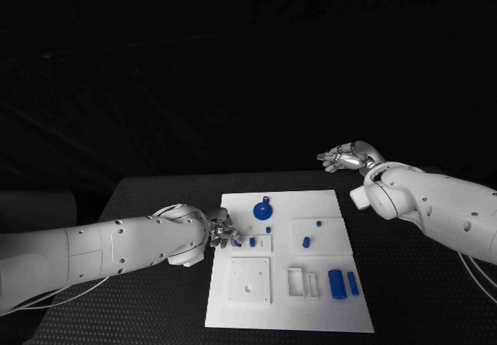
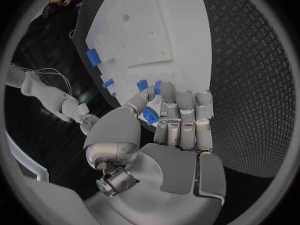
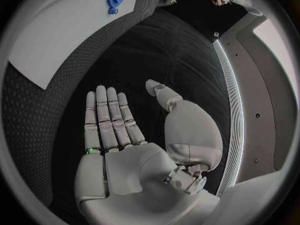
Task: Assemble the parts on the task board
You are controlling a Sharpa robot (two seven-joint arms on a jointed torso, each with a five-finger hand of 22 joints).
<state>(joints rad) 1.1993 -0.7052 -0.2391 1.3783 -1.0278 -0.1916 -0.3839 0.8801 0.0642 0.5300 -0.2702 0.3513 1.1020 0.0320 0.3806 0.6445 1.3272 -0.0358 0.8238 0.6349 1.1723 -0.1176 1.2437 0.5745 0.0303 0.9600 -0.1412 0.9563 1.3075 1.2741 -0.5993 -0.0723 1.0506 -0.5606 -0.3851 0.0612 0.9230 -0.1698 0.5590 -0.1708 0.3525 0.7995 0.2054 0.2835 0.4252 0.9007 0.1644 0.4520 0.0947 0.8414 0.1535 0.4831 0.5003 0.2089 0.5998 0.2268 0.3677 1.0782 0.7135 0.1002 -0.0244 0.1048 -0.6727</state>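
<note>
Task board (image 3: 56, 40) cut off by circle's rim

One white board (image 1: 311, 316) sits on the table (image 1: 155, 194). On it I count one round blue gear (image 1: 263, 210), one big blue cylinder (image 1: 337, 284), one slim blue bar (image 1: 353, 283) beside it, and four small blue pegs (image 1: 307, 242). Two white frames (image 1: 295, 281) stand near the cylinder. Only the left hand is working, and it pinches one more blue piece (image 2: 150, 116).

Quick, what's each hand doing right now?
Left hand: pinching a blue part at the board.
Right hand: open, holding nothing.
</note>
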